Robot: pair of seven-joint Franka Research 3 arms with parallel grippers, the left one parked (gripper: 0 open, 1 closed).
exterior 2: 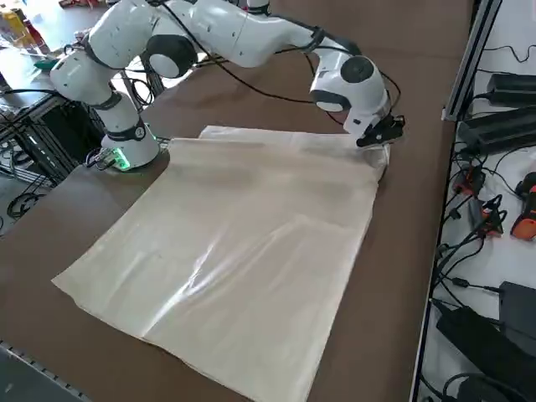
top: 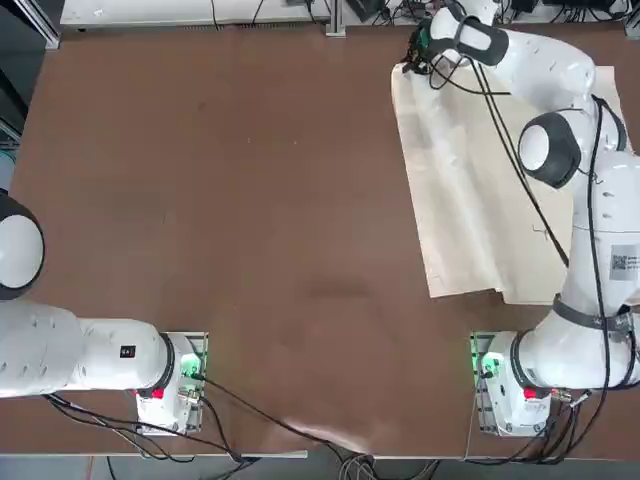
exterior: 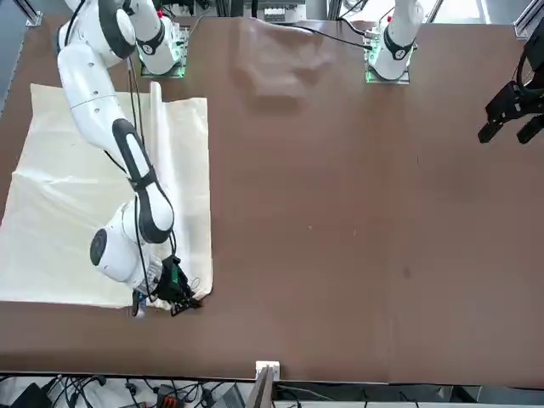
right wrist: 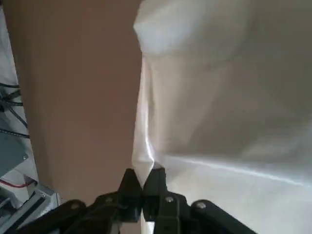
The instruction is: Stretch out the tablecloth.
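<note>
The thin, limp tablecloth (exterior 2: 243, 251) likely creases easily; the fingers (right wrist: 142, 187) pinch its edge, best gripped near corners.

1. We find the tablecloth (top: 455, 215) on the right part of the table (top: 250, 220), with more of the tabletop reaching out to its left
2. We see the right gripper (right wrist: 143, 171) at the tablecloth's far left corner, with cloth between its fingers
3. We have the right arm (top: 560, 75) passing above the tablecloth, from its near side towards that corner
4. We see the right arm's base (top: 515, 405) on the table, on the tablecloth's near side and apart from it
5. We spot a cable (top: 530, 195) running above the tablecloth
6. Beyond the tablecloth, past the table's far edge, we find boxes (exterior 2: 502, 130), more cables (exterior 2: 469, 239) and a hand tool (exterior 2: 526, 219)
</note>
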